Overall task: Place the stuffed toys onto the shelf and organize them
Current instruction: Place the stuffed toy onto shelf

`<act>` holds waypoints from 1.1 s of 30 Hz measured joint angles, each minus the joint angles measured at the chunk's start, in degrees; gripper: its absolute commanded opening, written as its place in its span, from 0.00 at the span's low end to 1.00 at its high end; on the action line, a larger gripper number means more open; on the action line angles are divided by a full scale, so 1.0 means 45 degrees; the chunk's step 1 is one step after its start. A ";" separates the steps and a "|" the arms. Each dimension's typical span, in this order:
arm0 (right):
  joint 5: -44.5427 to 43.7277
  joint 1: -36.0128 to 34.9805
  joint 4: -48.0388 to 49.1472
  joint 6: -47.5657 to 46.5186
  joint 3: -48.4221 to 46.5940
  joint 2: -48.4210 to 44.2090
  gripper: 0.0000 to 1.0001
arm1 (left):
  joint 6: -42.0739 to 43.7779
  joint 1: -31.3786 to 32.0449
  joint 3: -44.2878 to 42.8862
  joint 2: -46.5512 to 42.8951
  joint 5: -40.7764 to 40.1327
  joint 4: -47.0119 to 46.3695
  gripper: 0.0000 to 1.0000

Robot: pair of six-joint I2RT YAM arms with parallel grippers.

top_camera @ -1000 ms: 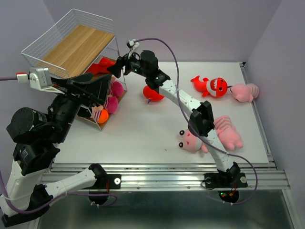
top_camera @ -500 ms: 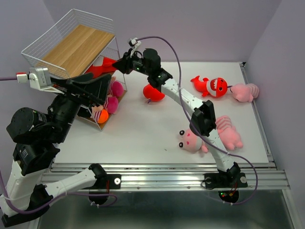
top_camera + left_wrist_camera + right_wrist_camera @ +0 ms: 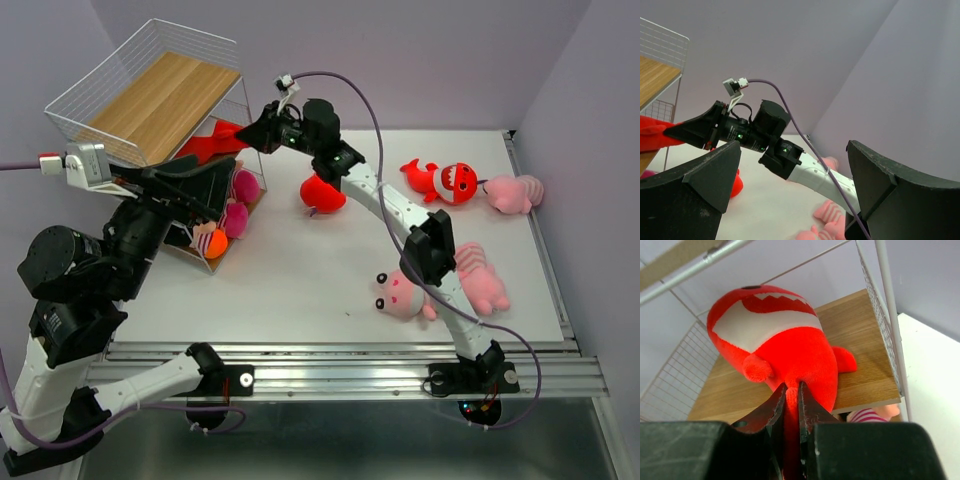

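Nearest the arm bases, well to the right of the slanted white wire shelf with light wooden boards (image 3: pixel 150 100), a pink striped plush animal (image 3: pixel 482 280) lies on the white table (image 3: pixel 300 270). A pink plush head with dark eyes (image 3: pixel 398 296) lies beside it; the right arm partly hides both, so I cannot tell whether they are one toy.

The left gripper (image 3: pixel 794 144) hangs in front of the shelf, its jaws spread wide and holding nothing.

Pink-striped round dolls (image 3: pixel 238 190) crowd the shelf's lowest tier. A plain red plush lump (image 3: pixel 322 193) sits on the table just right of the shelf. Far to the shelf's right, a red toothy plush fish (image 3: pixel 452 182) lies just beside a small pink plush toy (image 3: pixel 513 192).

At the shelf's middle tier, the right gripper (image 3: pixel 791 390) is clenched on the tail of a red plush whale with a white toothy mouth (image 3: pixel 775 340), which lies on that wooden board.
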State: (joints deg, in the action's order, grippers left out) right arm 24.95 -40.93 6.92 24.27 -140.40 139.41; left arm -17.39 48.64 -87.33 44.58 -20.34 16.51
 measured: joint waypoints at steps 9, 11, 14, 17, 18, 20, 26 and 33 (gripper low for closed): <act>0.0102 -0.0034 -0.0015 0.2157 0.0685 -0.0772 0.01 | -0.0267 0.0000 0.0253 -0.0170 0.0058 -0.0146 0.99; 0.0121 -0.0097 -0.0005 0.2482 0.0787 -0.0879 0.01 | -0.0325 0.0000 0.0321 -0.0209 0.0087 -0.0151 0.99; 0.0126 -0.0277 -0.0010 0.2846 0.0840 -0.0933 0.01 | -0.0408 0.0000 0.0335 -0.0223 0.0102 -0.0155 0.99; 0.0126 -0.0549 -0.0019 0.3152 0.1001 -0.1005 0.01 | -0.0495 0.0000 0.0413 -0.0330 0.0107 -0.0175 0.99; 0.0121 -0.0631 -0.0024 0.3220 0.1001 -0.1005 0.01 | -0.0510 0.0000 0.0466 -0.0398 0.0112 -0.0185 0.99; 0.0117 -0.0884 -0.0005 0.3390 0.1054 -0.1020 0.01 | -0.0549 0.0000 0.0529 -0.0520 0.0117 -0.0194 0.99; 0.0073 -0.1443 0.0000 0.4299 0.1695 -0.1151 0.01 | -0.0636 0.0000 0.0709 -0.0894 0.0136 -0.0223 0.99; 0.0049 -0.1821 0.0102 0.5586 0.2443 -0.1287 0.01 | -0.0767 0.0000 0.1180 -0.1205 0.0146 -0.0306 0.99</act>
State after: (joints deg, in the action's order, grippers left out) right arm 25.17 -49.12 7.38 49.41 -129.40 133.62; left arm -20.84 48.64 -82.02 39.16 -19.68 15.14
